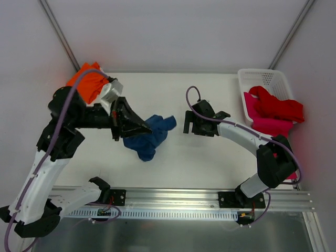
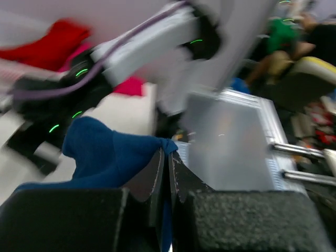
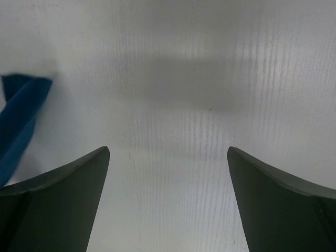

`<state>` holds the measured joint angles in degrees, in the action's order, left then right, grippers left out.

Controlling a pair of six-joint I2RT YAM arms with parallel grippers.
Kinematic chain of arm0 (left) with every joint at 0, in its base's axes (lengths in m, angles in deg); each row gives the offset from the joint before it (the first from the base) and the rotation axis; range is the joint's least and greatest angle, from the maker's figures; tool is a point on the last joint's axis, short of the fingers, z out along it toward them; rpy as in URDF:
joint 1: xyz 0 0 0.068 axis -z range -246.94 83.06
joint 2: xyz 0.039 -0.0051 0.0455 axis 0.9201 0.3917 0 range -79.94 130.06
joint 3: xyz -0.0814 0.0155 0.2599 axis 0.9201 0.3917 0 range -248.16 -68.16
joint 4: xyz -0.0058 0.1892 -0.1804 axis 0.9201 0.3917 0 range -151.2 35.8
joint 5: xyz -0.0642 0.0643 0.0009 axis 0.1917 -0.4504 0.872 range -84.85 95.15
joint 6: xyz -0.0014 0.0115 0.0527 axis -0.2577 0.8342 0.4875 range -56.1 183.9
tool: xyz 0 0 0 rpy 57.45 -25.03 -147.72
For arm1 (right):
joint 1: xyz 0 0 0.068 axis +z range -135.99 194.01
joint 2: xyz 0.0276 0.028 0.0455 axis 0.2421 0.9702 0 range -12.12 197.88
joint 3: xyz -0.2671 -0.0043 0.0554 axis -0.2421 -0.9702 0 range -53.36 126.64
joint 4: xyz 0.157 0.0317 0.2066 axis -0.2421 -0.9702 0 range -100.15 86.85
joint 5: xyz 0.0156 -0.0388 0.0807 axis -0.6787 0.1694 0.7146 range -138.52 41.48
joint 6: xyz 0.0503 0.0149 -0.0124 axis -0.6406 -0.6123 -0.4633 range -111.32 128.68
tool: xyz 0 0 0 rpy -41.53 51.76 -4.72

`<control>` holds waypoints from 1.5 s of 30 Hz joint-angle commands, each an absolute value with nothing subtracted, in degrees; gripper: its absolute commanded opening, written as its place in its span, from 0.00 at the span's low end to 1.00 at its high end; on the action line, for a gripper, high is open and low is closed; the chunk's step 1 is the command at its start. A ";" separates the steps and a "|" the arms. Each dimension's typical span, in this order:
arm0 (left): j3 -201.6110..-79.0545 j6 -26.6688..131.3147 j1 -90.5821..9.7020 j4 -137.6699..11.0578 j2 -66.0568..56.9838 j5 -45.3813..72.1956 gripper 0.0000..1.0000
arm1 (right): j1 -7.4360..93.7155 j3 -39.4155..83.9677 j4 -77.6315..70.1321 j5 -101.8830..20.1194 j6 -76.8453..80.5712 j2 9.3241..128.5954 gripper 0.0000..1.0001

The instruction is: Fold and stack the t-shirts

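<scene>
The navy blue t-shirt (image 1: 152, 135) hangs crumpled above the table's middle, its print hidden. My left gripper (image 1: 143, 126) is shut on its left edge; the left wrist view shows blue cloth (image 2: 110, 155) pinched between the jaws of that gripper (image 2: 168, 157). My right gripper (image 1: 190, 125) is open and empty over bare table, just right of the shirt; a corner of the blue cloth (image 3: 21, 123) shows at the left of its view (image 3: 168, 152). The orange t-shirt (image 1: 88, 84) lies at the back left. The red t-shirt (image 1: 278, 105) and the magenta-pink one (image 1: 268, 125) hang in the basket.
The white mesh basket (image 1: 262, 79) stands at the back right corner. The metal rail (image 1: 173, 198) runs along the table's near edge. Walls close the left, back and right sides.
</scene>
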<state>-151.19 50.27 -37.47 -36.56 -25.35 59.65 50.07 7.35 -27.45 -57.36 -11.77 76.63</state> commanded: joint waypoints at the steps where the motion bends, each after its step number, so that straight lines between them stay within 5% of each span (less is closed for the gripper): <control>1: -153.95 32.67 -32.15 -69.75 -32.20 79.49 0.00 | 50.49 8.52 -27.76 -59.24 -12.68 77.17 0.99; 5: -155.68 1.81 -28.63 -109.44 -30.29 82.31 0.00 | 50.40 8.78 -27.76 -59.68 -12.68 77.62 0.99; 9: -156.76 -6.68 -25.90 -116.75 -29.23 83.10 0.00 | 50.40 8.52 -29.07 -61.96 -12.07 76.21 0.99; 11: -153.44 -0.83 -25.89 -111.08 -32.12 85.38 0.00 | 50.23 8.60 -30.83 -64.16 -11.02 75.07 1.00; 14: -150.97 31.21 -25.89 -71.07 -38.44 82.43 0.00 | 49.44 8.26 -32.33 -66.18 -9.96 73.14 1.00; 17: -143.26 47.43 -25.98 -50.97 -42.67 73.24 0.03 | 48.47 7.03 -32.33 -66.54 -9.60 71.38 0.99; 21: -129.01 55.71 -25.98 -44.77 -45.22 55.76 0.11 | 47.94 6.32 -32.33 -66.01 -9.60 70.59 0.99; 27: -117.82 59.33 -25.98 -38.09 -38.30 16.54 0.00 | 47.94 5.88 -31.81 -65.66 -9.78 70.85 1.00; 37: -142.03 65.91 -27.55 -34.84 -14.84 7.18 0.00 | 47.68 4.21 -28.92 -65.75 -10.22 72.25 0.99; 45: -162.01 65.74 -40.13 -34.40 15.97 14.12 0.00 | 47.59 3.77 -27.06 -63.99 -10.84 73.75 0.99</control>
<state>-157.68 63.59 -38.36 -33.59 5.18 14.90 47.95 4.16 -28.45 -64.27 -10.35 73.66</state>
